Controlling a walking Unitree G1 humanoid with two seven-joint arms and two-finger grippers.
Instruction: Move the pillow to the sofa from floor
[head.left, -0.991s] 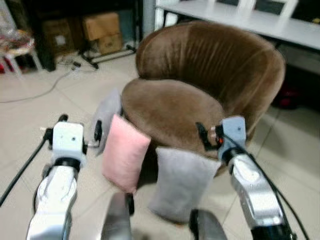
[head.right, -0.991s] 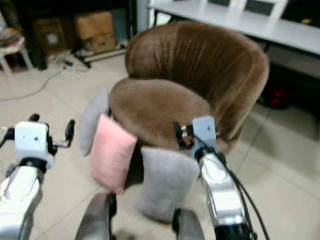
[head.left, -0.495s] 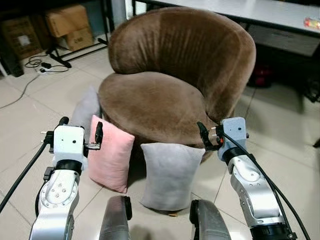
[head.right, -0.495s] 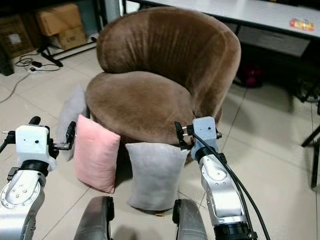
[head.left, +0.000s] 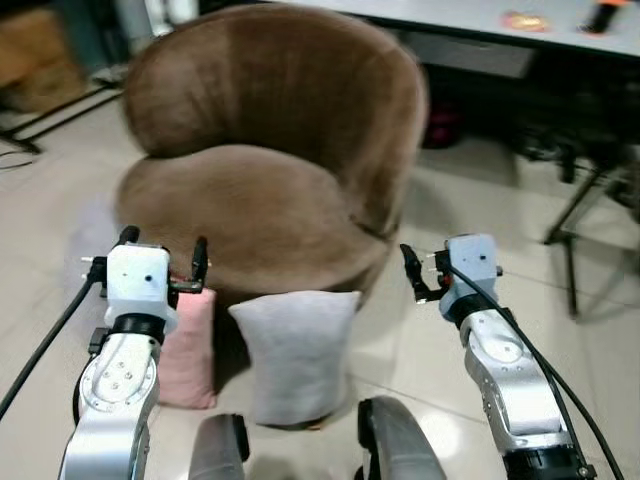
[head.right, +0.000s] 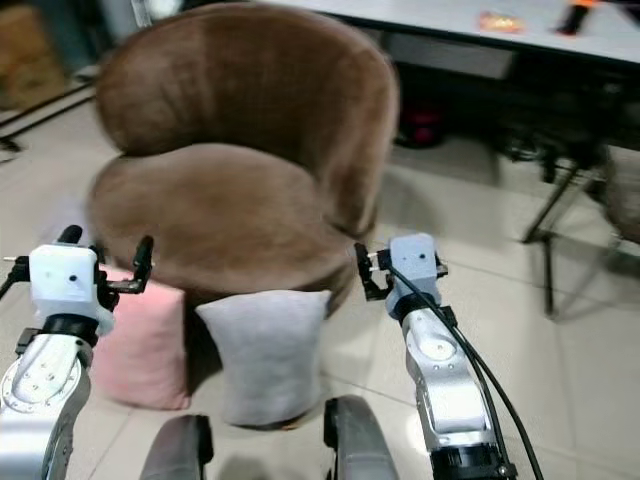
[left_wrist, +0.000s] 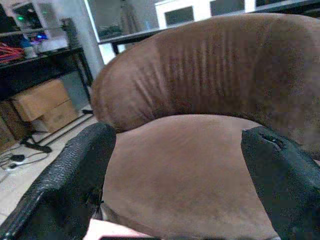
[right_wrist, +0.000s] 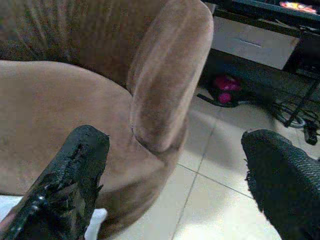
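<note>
Against the sofa (head.left: 270, 190), grey pillow (head.left: 295, 350) (pink pillow (head.left: 190, 350) half-hidden); both grippers (head.left: 160, 258) (head.left: 425, 272) spread, empty

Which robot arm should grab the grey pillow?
Probably the right gripper: jaws open, it hangs just beside the grey pillow. The left gripper, also open, sits above the pink pillow.

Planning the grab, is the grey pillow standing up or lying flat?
Standing up: the grey pillow rests on its bottom edge on the floor, against the sofa front.
</note>
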